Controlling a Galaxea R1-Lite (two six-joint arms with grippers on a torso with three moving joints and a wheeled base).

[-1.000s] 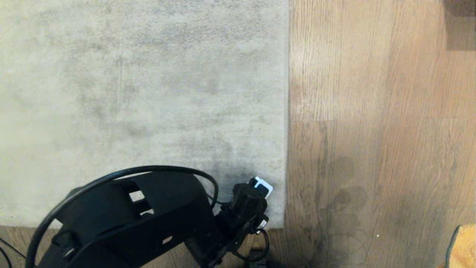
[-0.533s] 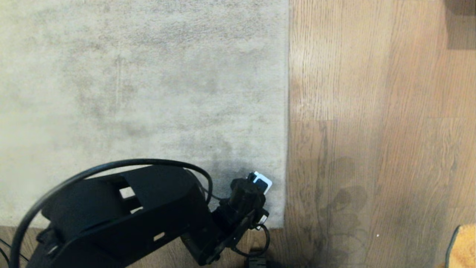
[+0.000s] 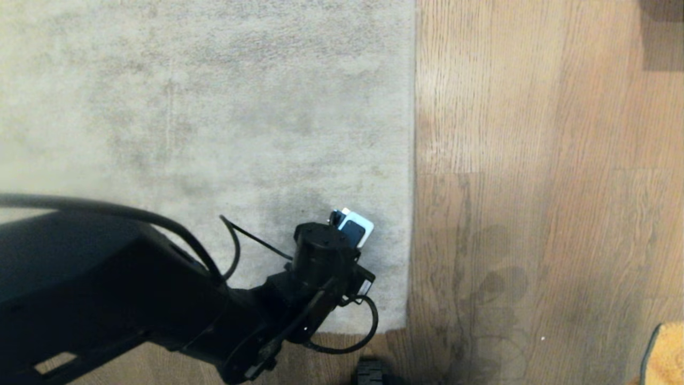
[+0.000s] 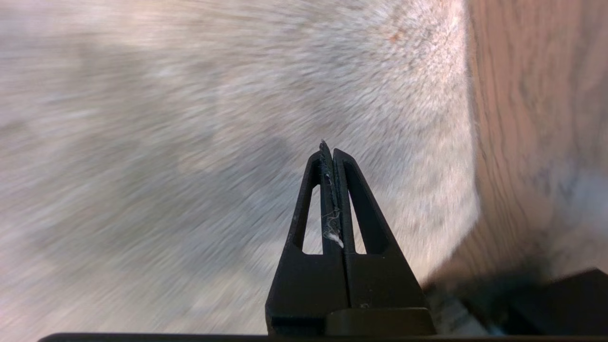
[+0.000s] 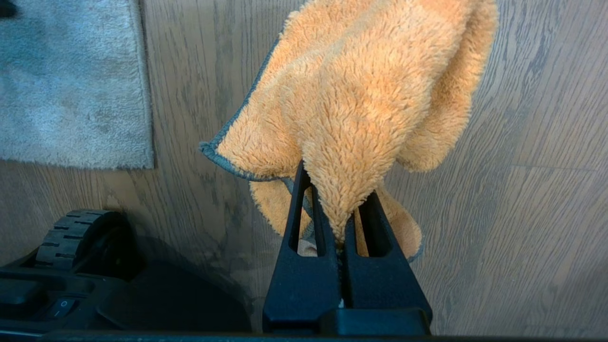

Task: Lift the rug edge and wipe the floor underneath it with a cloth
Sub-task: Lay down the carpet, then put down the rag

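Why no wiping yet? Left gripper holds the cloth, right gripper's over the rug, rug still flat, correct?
Swapped. The right gripper is shut on the cloth, per the right wrist view; the left gripper, shut and empty, is over the rug. Rug does lie flat.

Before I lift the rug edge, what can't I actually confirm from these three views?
- Left gripper height over the rug: the head view has the arm covering its fingers, and the left wrist view is smeared by motion.
- Cloth: the head view's edge cuts off all but a sliver; how much hangs free is unclear.
- Floor under the rug: covered in every view.
- Right gripper: outside the head view.
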